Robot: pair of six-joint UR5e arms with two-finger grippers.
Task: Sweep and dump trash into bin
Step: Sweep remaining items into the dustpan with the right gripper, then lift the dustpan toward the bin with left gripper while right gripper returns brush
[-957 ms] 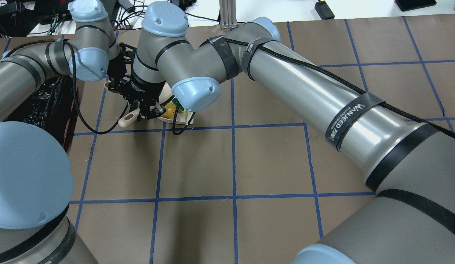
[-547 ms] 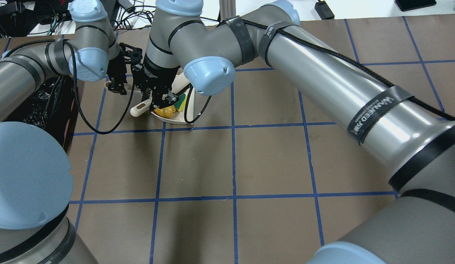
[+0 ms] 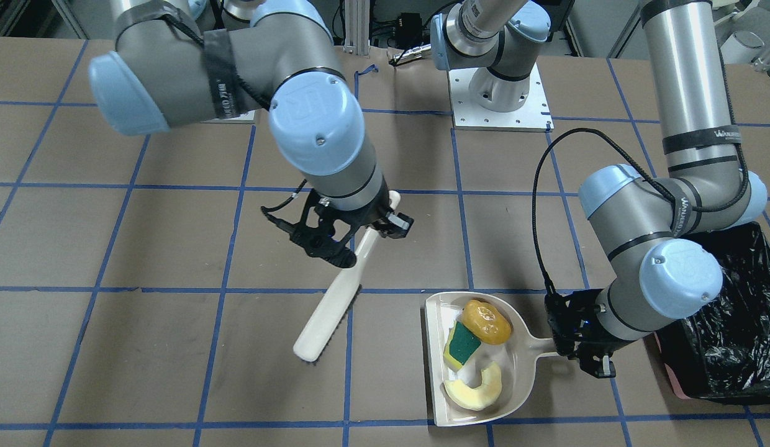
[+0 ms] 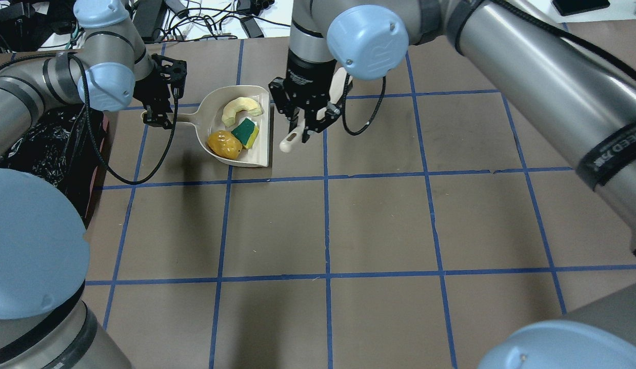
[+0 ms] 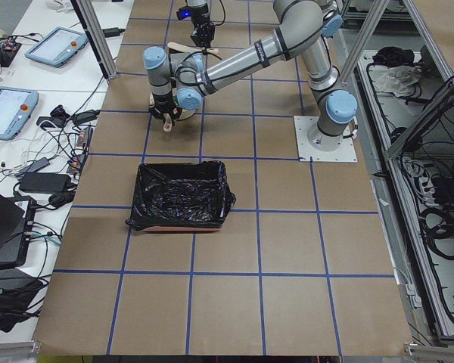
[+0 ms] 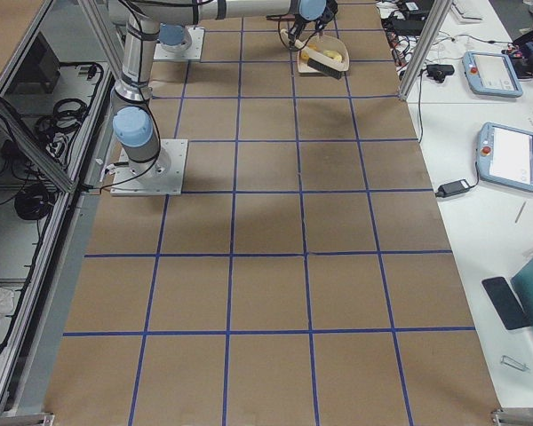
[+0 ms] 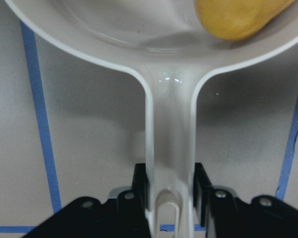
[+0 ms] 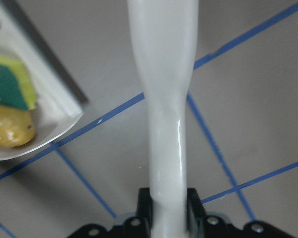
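**All three pieces in the pan, bin off to my left**

Left tool [image 3: 582,347]: clamped narrow on the end of the handle of the beige dustpan [image 3: 523,351]. My left wrist view shows both fingers [image 7: 140,187] pressed against the handle's sides. I cannot tell whether the pan sits flat on the counter [image 4: 379,220] or is a little raised.

Right tool [image 4: 305,122]: closed on the shaft of a pale brush [image 3: 335,304], gripping it partway along. The brush is tilted. In the overhead view it lies just beside the pan's straight open edge, apart from it.

Trash, all inside the pan:
- potato lump [image 3: 486,323], glossy orange-yellow, in the rounded part near the handle.
- sponge block [image 3: 461,344], green top over yellow, touching the potato lump and nearest the open edge.
- melon slice [image 3: 478,388], pale crescent, a little apart from the other two, on the pan's far side from me.

Bin [image 3: 726,335]: black-lined tub with a pink edge at its base, on my left. The pan's handle points toward it, and my left tool is between pan and bin. The pan stands apart from the bin.

Blue tape lines [image 4: 325,177] grid the brown counter.
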